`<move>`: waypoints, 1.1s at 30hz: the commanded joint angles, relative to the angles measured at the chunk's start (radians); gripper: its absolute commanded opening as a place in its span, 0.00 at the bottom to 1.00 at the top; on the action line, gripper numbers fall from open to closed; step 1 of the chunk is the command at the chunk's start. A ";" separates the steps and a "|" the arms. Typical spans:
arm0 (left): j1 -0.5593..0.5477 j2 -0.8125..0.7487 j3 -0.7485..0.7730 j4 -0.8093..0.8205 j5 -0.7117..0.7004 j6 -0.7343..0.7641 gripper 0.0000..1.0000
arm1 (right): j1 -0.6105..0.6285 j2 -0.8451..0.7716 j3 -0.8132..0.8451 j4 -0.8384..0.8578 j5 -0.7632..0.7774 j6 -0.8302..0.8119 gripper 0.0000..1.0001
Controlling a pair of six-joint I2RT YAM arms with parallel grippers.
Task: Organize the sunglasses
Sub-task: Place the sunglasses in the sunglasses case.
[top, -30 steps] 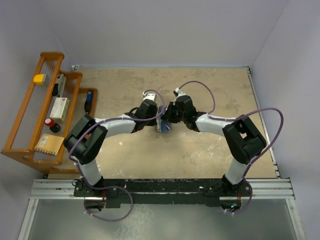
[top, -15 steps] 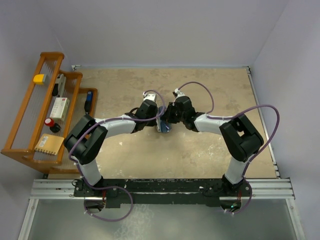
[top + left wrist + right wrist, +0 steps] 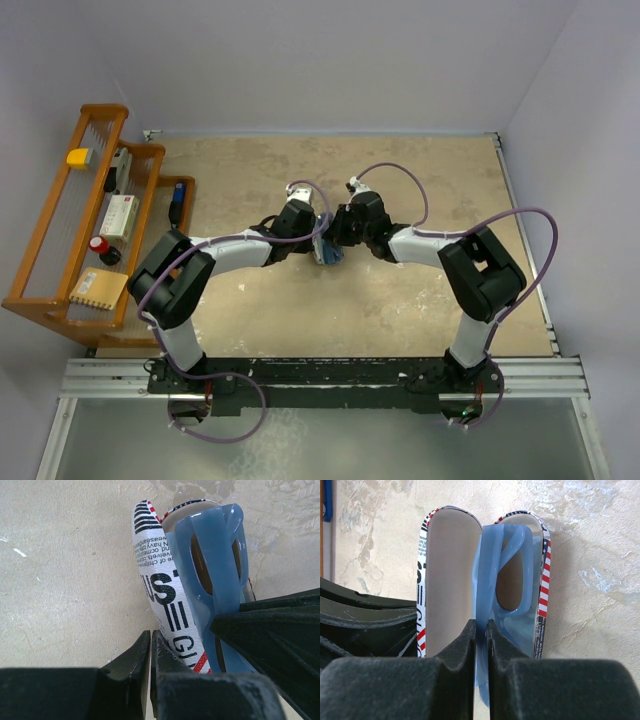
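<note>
The sunglasses (image 3: 492, 575), blue and translucent, stand on edge inside an open glasses case (image 3: 445, 575) with newsprint lettering and a red-and-white striped edge. My right gripper (image 3: 480, 630) is shut on the sunglasses' frame and holds them against the case's right half. In the left wrist view the sunglasses (image 3: 215, 555) lean on the printed case shell (image 3: 160, 585). My left gripper (image 3: 150, 647) is shut with nothing between its fingers, its right finger against the outside of the case. In the top view both grippers, left (image 3: 318, 243) and right (image 3: 338, 240), meet over the case (image 3: 329, 253) at mid-table.
A wooden rack (image 3: 60, 240) stands at the table's left edge with a yellow block (image 3: 78, 157), a white box (image 3: 119, 216), a red-capped item (image 3: 99, 244) and a tan spiral notebook (image 3: 98, 288). Walls close the back and right sides.
My right arm has shifted slightly to the left, toward the case, with the sunglasses still in its grip. The left arm has hardly moved.
</note>
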State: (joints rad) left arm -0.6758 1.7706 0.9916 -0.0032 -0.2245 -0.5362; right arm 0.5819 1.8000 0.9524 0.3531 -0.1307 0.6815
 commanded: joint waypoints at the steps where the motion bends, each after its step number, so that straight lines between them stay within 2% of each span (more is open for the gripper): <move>1: -0.008 -0.035 0.042 0.020 -0.013 0.017 0.00 | -0.005 0.002 0.051 0.022 -0.016 -0.028 0.00; 30: -0.011 -0.026 0.053 0.017 -0.014 0.019 0.00 | -0.014 0.076 0.038 0.041 -0.036 -0.020 0.00; 33: -0.012 -0.025 0.054 0.016 -0.013 0.018 0.00 | -0.014 0.074 0.037 0.038 -0.040 -0.020 0.05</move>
State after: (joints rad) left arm -0.6777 1.7706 1.0039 -0.0116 -0.2310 -0.5323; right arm 0.5747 1.8637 0.9863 0.3737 -0.1593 0.6643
